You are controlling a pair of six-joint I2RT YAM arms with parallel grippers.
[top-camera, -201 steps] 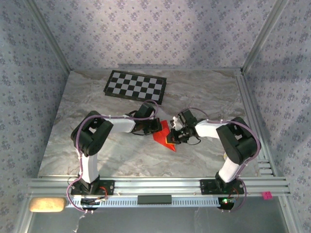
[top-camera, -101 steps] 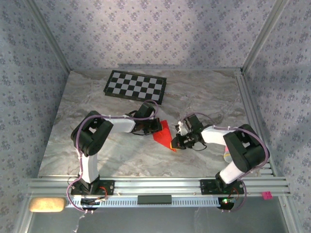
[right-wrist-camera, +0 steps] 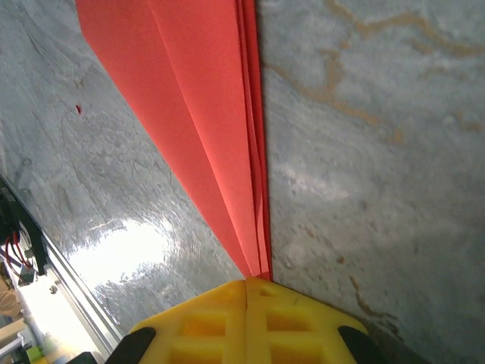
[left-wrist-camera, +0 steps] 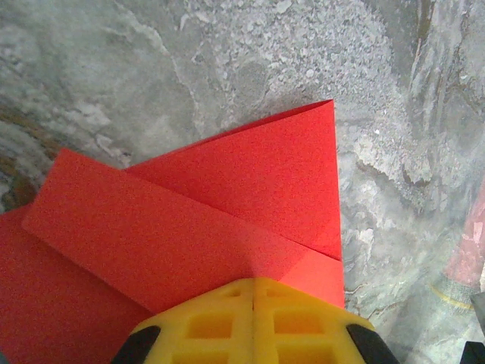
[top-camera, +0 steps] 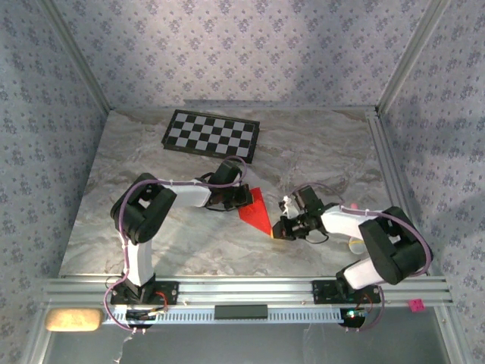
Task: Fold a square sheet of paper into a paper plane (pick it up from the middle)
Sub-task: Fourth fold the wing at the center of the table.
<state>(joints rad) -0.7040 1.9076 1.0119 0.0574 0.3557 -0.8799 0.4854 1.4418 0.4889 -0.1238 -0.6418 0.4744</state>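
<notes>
Red paper, thin and folded into layers, is what both arms are working on. It likely weighs almost nothing, bends at any push, slides easily on the smooth marbled table (top-camera: 151, 235), and takes a crease wherever it is squeezed.

Farthest out on the near side of the checkerboard (top-camera: 211, 133), the right gripper (top-camera: 279, 231) (right-wrist-camera: 246, 282) has its yellow jaws closed flat together at the narrow tip of the paper plane (top-camera: 255, 211) (right-wrist-camera: 197, 114). Several stacked edges run into the seam between the jaws, but whether the tip is pinched or only touched cannot be told.

The paper plane lies flat on the near side of the checkerboard, well apart from it and off its right end, with its point turned away from the board.

On the end closer to the checkerboard, the left gripper (top-camera: 246, 199) (left-wrist-camera: 254, 282) also has its jaws closed. It rests on the overlapping flaps (left-wrist-camera: 227, 205), apparently pinning them rather than gripping.

The layered straight edge looks like the stiffest part and the safest place to take hold. A single flap would probably buckle or come unfolded.
</notes>
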